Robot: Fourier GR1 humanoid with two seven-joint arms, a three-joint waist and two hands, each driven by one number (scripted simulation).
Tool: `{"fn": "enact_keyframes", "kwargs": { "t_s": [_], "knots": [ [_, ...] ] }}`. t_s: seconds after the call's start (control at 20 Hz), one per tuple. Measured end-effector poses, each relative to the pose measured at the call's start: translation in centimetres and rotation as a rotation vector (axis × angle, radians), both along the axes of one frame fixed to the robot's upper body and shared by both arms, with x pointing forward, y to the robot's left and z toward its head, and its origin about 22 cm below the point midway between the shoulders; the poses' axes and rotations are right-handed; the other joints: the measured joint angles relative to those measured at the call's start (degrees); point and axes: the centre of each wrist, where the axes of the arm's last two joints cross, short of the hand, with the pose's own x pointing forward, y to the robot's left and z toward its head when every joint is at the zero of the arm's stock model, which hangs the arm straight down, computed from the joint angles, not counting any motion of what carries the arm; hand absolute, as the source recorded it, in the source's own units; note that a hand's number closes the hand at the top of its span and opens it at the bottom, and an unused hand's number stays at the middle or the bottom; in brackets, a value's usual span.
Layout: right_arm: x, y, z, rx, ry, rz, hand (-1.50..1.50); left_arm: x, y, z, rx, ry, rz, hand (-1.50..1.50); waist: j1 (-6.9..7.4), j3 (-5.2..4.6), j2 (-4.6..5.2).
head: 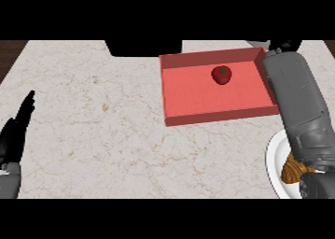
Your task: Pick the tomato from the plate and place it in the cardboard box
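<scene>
Round red tomato (221, 74) in shallow red cardboard box (190, 91) nr bench's (94, 116) far edge. R hand (288, 45) at box's far-right corner: state can't tell. L hand (11, 135) straight-fingered, left edge.

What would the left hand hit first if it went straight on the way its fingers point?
Nothing that shows. The left hand points toward the back along the left side of the counter, with only bare top ahead. The box lies to the right. The hand's height is unclear.
</scene>
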Motion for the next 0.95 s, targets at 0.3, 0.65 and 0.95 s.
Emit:
{"fn": "enact_keyframes", "kwargs": {
  "t_s": [0.3,0.65,0.95],
  "knots": [
    [-2.0,-4.2,-0.1,0.057,-0.053,-0.022,-1.5,-1.0,1.3,0.4,0.004,0.009,0.026,0.0,-1.51,-0.06,-0.61],
    [-7.8,-10.7,-1.4,0.066,-0.041,-0.059,-1.5,-1.5,1.6,-0.1,0.003,0.017,0.055,0.0,-3.11,-0.09,-1.06],
    [-15.2,-14.7,-1.5,0.04,0.004,-0.043,-1.5,-1.7,1.7,-0.1,0.008,0.013,0.055,0.0,-2.94,-0.11,-0.91]
  ]
}}
